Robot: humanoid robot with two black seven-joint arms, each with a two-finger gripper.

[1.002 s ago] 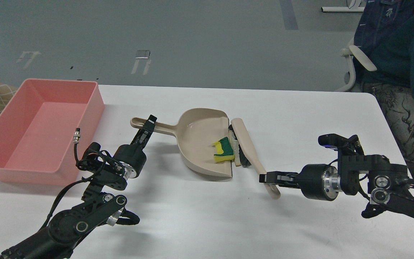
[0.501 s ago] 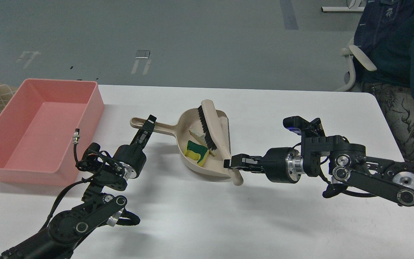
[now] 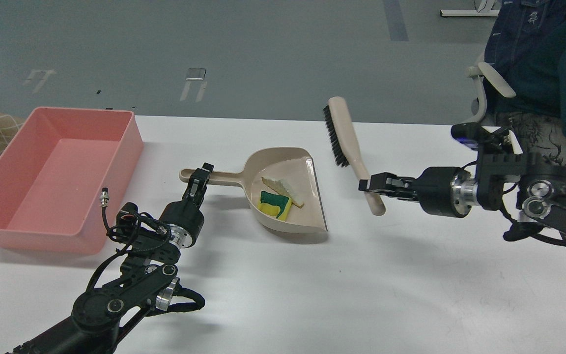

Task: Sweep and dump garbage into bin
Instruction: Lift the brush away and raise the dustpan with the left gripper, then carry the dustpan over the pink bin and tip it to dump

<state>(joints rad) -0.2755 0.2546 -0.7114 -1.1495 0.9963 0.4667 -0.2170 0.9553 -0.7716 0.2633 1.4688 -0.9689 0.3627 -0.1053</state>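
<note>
Left gripper (image 3: 201,176) clamps dustpan (image 3: 307,196) handle; handle points left toward bin (image 3: 130,142). Sponge (image 3: 274,203) and strip (image 3: 283,188) lie inside. Right gripper (image 3: 369,184) grips brush (image 3: 344,135), long axis running away from robot, bristles facing left.

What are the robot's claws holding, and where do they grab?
The left claw grips the dustpan by its handle. The right claw grips the brush near its handle end.

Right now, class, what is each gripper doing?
Left gripper: closed on the dustpan handle.
Right gripper: closed on the brush, held up off the table.
</note>
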